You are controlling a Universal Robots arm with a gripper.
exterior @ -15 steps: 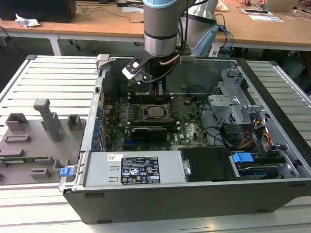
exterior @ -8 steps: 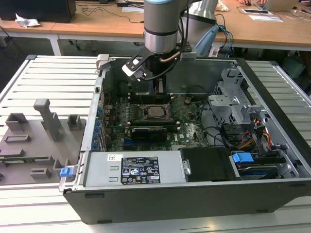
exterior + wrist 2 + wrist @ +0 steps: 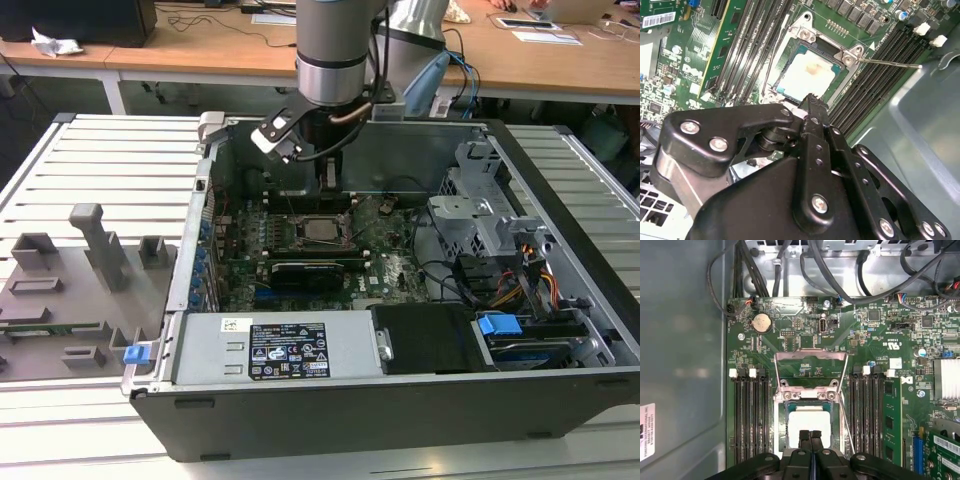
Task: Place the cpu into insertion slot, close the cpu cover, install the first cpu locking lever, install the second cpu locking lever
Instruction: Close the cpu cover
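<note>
Silver-topped cpu (image 3: 810,421) seated in slot (image 3: 779,425), right under tool (image 3: 810,436), closed tight, gripping nothing; cover (image 3: 810,355) flipped open beyond cpu, on side away from tool.

A white slatted metal desk (image 3: 110,160) fills the foreground; a grey moulded fixture plate (image 3: 60,290) lies on it toward the exterior view's left. Behind stands a long pale wooden table (image 3: 200,55) on a white leg (image 3: 114,95), bearing a crumpled white wad (image 3: 52,44), a black box (image 3: 90,18) and loose white sheets (image 3: 545,37). Lighting is even and soft throughout.
</note>
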